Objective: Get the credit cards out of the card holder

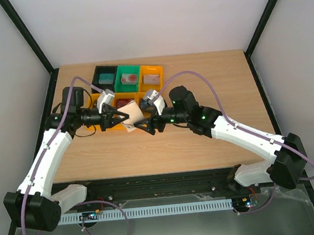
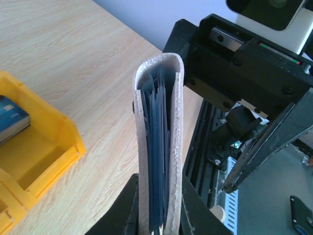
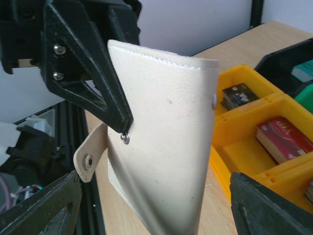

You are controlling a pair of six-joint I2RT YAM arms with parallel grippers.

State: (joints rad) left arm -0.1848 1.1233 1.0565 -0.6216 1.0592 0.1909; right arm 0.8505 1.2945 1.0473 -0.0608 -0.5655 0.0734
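The left gripper (image 1: 121, 118) has its jaws clamped on the tan card holder (image 3: 166, 147), holding it off the worktop (image 1: 193, 147) just in front of the bins. This seems meant to present it to the other arm. The right gripper (image 1: 146, 128) faces it with jaws spread wide, one on either side of the holder and touching nothing.

From the left wrist, the holder's grey-blue inside (image 2: 157, 147) shows as tightly packed thin layers. I cannot tell cards from pockets there.

The snap strap (image 3: 90, 156) hangs undone at the side, so the closure probably no longer blocks access. The left fingers (image 3: 93, 88) cover part of the face and squeeze the holder shut, which could pinch the cards.

Behind are the yellow bins (image 3: 230, 147), holding a dark card (image 3: 239, 95) and a red card (image 3: 283, 137), so there is little room on that side.
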